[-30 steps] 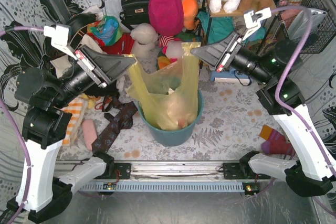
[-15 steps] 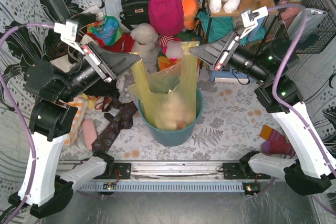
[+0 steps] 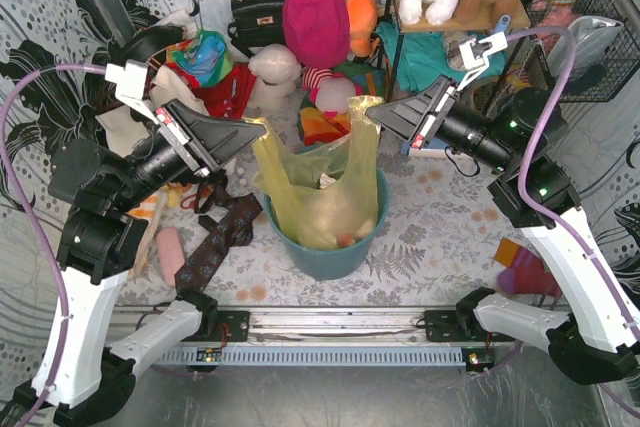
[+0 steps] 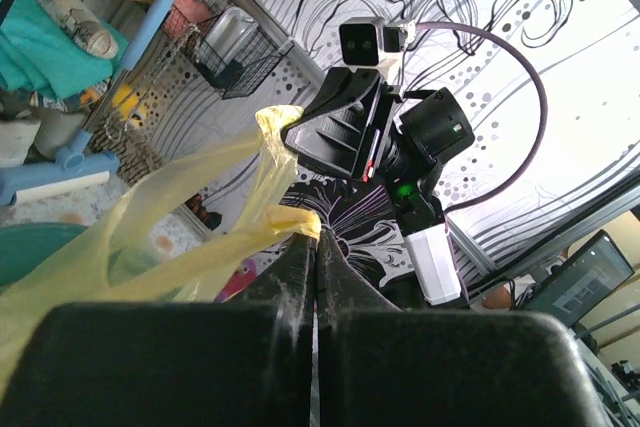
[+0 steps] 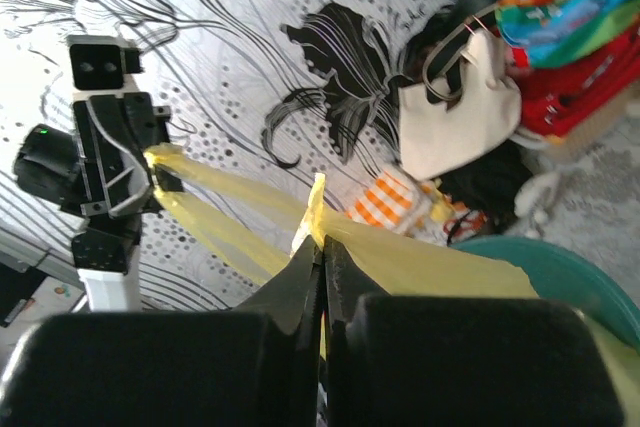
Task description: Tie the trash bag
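Observation:
The yellow-green trash bag stands in the teal round bin at mid table, with its rim pulled up into two corners. My left gripper is shut on the bag's left corner. My right gripper is shut on the bag's right corner. Both corners are held above the bin, apart from each other, and the bag's mouth sags open between them. Some rubbish shows inside the bag. In each wrist view the other gripper shows holding the far corner.
Soft toys, a black handbag, a pink bag and clothes crowd the back. A white tote bag lies at the back left. A dark cloth and a pink item lie left of the bin, striped socks to the right.
Both grippers have come lower and a little forward with the bag corners. The left corner has moved slightly right. The bag's mouth now sags wider between them.

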